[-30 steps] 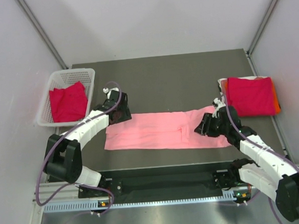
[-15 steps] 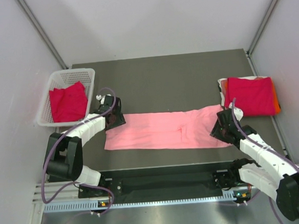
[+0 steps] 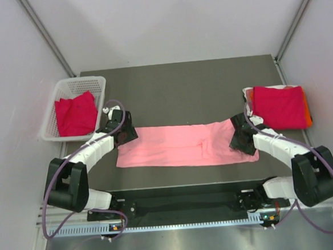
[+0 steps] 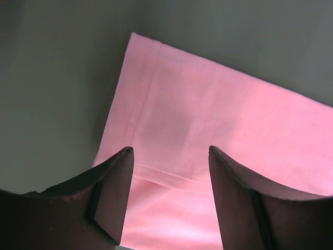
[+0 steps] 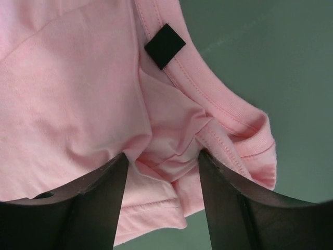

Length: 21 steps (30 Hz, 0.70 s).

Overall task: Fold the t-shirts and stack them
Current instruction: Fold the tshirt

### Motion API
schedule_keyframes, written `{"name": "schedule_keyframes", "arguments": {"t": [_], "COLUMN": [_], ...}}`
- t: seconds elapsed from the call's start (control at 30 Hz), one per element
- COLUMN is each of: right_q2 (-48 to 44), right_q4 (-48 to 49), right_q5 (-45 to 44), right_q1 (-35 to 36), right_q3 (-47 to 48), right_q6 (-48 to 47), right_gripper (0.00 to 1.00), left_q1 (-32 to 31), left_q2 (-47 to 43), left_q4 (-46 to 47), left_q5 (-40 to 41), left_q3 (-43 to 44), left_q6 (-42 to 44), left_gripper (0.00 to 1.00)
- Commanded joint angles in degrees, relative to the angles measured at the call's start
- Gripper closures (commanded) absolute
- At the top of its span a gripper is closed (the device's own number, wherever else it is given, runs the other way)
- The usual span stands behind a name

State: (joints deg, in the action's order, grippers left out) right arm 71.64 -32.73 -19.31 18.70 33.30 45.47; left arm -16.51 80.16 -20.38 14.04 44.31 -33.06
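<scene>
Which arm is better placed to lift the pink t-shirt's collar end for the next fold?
Right. The right gripper is open directly over the bunched collar of the pink t-shirt; the left gripper is open over the hem at the opposite end.

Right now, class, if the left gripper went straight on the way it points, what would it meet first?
The pink t-shirt. Its hemmed end lies flat right ahead of the open left gripper; how near it is, the view does not show.
</scene>
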Motion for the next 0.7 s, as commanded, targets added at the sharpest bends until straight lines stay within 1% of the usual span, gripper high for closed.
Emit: {"name": "schedule_keyframes", "arguments": {"t": [0.0, 0.07, 0.1, 0.13, 0.17, 0.2, 0.23, 0.3, 0.33, 0.4, 0.43, 0.47, 0.5, 0.53, 0.6, 0.63, 0.67], "right_q2": [7.7, 13.0, 14.8, 18.7, 20.5, 22.6, 26.6, 31.2, 36.3, 41.6, 46.9, 49.5, 52.2, 57.6, 63.0, 67.3, 68.5], "right_q4": [7.9, 8.6, 8.3, 7.9, 7.3, 6.1, 5.5, 3.6, 2.6, 0.9, -1.6, -2.9, -4.3, -7.5, -11.0, -12.5, -13.5], "right_q5": [-0.4, -0.5, -0.5, 0.7, 1.1, 1.4, 1.5, 1.8, 3.6, 7.1, 7.9, 8.3, 9.0, 9.7, 13.4, 15.0, 16.7], "right_q1": [0.3, 0.2, -0.1, -0.2, -0.2, -0.2, -0.5, -1.4, -1.8, -3.0, -3.4, -3.6, -3.8, -3.9, -4.4, -4.5, -4.6], "right_q3": [1.5, 5.5, 7.4, 9.6, 14.2, 16.9, 22.4, 28.6, 35.9, 43.8, 52.5, 57.1, 61.9, 71.9, 82.1, 90.7, 93.5], "right_q6": [-0.6, -1.6, -2.0, -3.0, -3.5, -4.0, -4.9, -6.0, -7.5, -9.9, -10.5, -11.0, -12.2, -13.2, -15.9, -17.1, -18.0], "right_gripper": [0.42, 0.45, 0.45, 0.45, 0.45, 0.45, 0.45, 0.45, 0.45, 0.47, 0.47, 0.47, 0.46, 0.46, 0.43, 0.42, 0.41], "left_q1": [0.3, 0.3, 0.3, 0.3, 0.3, 0.3, 0.3, 0.3, 0.3, 0.3, 0.3, 0.3, 0.3, 0.3, 0.3, 0.3, 0.3], "left_q2": [-2.2, -2.4, -2.4, -2.6, -2.7, -2.8, -2.9, -2.9, -2.9, -3.0, -3.0, -3.2, -3.2, -3.3, -3.3, -3.3, -3.3], "left_q4": [2.3, 2.3, 2.2, 2.1, 2.2, 2.3, 2.3, 2.3, 2.2, 2.3, 2.2, 2.4, 2.5, 2.5, 2.7, 2.7, 2.9], "left_q5": [1.0, 0.9, 1.1, 1.2, 1.2, 1.2, 1.3, 1.3, 1.3, 1.6, 1.9, 2.0, 2.0, 2.1, 2.0, 2.1, 1.5], "left_q3": [-0.4, -0.4, -0.5, -0.5, -0.6, -0.7, -0.7, -0.7, -0.7, -0.9, -0.9, -1.0, -1.2, -1.2, -1.3, -1.4, -1.4], "left_q6": [-0.3, -0.4, -0.4, -0.5, -0.4, -0.5, -0.5, -0.5, -0.5, -0.6, -0.6, -0.7, -0.7, -0.7, -0.8, -0.8, -0.6], "left_gripper": [0.36, 0.36, 0.36, 0.36, 0.36, 0.36, 0.36, 0.36, 0.36, 0.36, 0.36, 0.36, 0.35, 0.35, 0.35, 0.35, 0.35]}}
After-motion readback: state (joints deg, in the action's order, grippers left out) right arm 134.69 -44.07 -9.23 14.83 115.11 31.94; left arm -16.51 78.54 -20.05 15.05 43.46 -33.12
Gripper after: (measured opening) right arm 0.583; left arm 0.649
